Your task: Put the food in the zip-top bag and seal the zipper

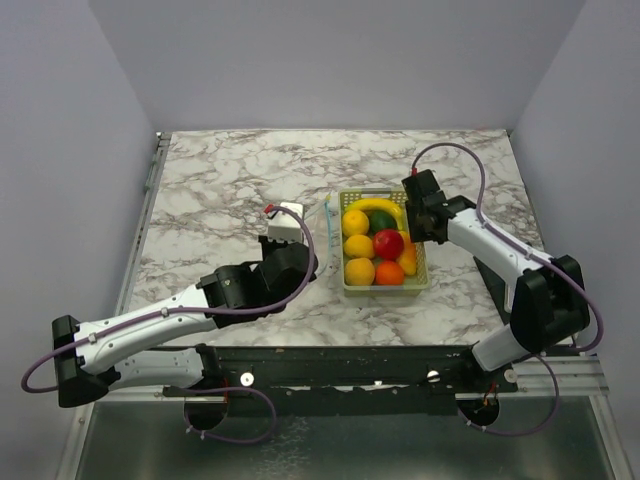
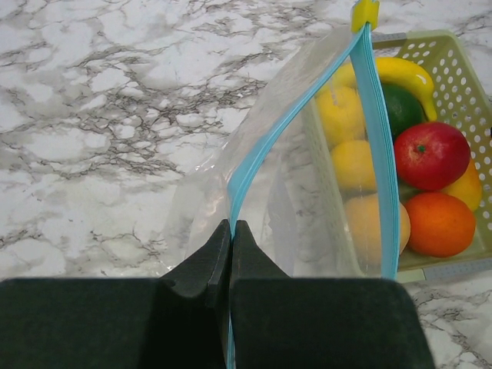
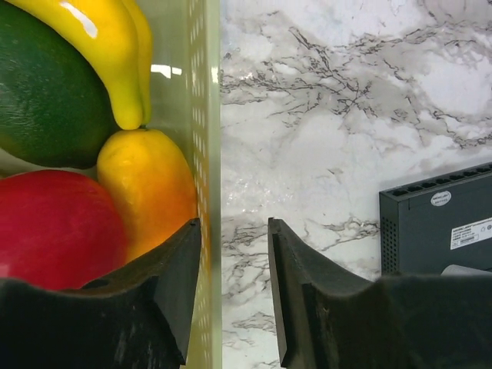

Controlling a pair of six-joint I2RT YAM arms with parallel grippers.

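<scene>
The clear zip-top bag (image 2: 292, 161) stands on edge between my left gripper (image 2: 231, 227) and the basket, its mouth gaping. My left gripper is shut on the near end of the light blue zipper (image 2: 265, 138), whose yellow slider (image 2: 365, 11) sits at the far end. The food lies in the pale green basket (image 1: 385, 285): banana (image 3: 115, 46), dark green piece (image 3: 46, 92), red apple (image 3: 54, 231), an orange-yellow fruit (image 3: 146, 192), plus lemons and an orange (image 2: 438, 223). My right gripper (image 3: 233, 231) is open astride the basket's right wall (image 3: 204, 115), one finger inside, one outside.
A black box (image 3: 438, 223) sits on the marble table (image 1: 220, 180) to the right of the basket, close to my right arm. The table's raised metal rail runs along the left edge (image 1: 150, 170). Grey walls enclose the back and sides.
</scene>
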